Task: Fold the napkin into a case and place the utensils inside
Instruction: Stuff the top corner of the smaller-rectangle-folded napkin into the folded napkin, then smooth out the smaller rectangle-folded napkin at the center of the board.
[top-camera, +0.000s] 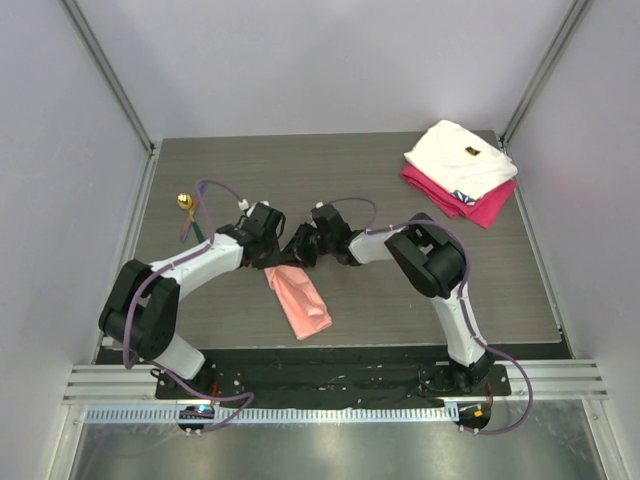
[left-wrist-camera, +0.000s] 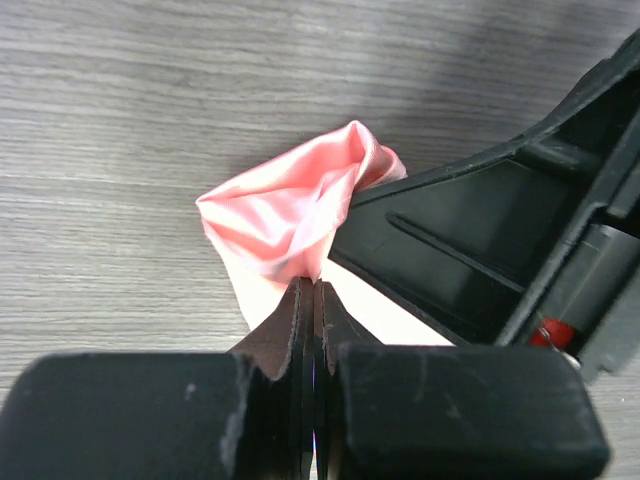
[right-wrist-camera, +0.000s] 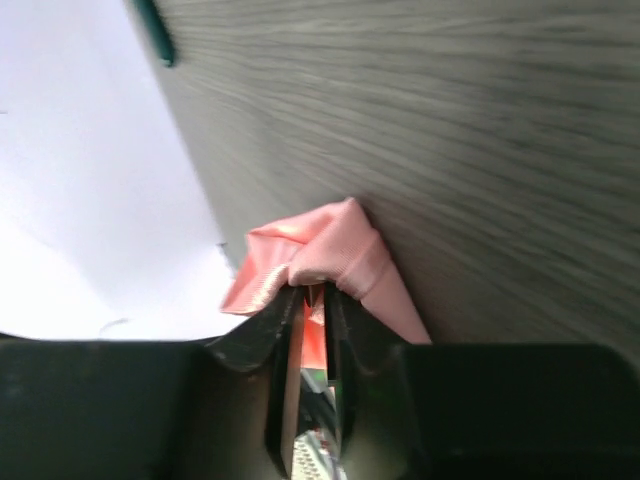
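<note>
Centrally, on the grey wood-grain counter (top-camera: 420, 290), the napkin (top-camera: 302, 300) lies as a narrow salmon-pink strip, satiny, with soft creases. Its far end is bunched into a crumpled peak between the two claws. Left claw (left-wrist-camera: 312, 287): clenched, flat black fingers pressed together on a pinch of the cloth. Right claw (right-wrist-camera: 312, 300): fingers a slit apart, a pink fold in the slit; gripping or loose, cannot tell. Utensils (top-camera: 186, 204) close together at far left: shiny gold round bowl, thin purple and green handles. Far right corner: folded white cloth (top-camera: 460, 157) stacked on folded magenta cloth (top-camera: 475, 205).
</note>
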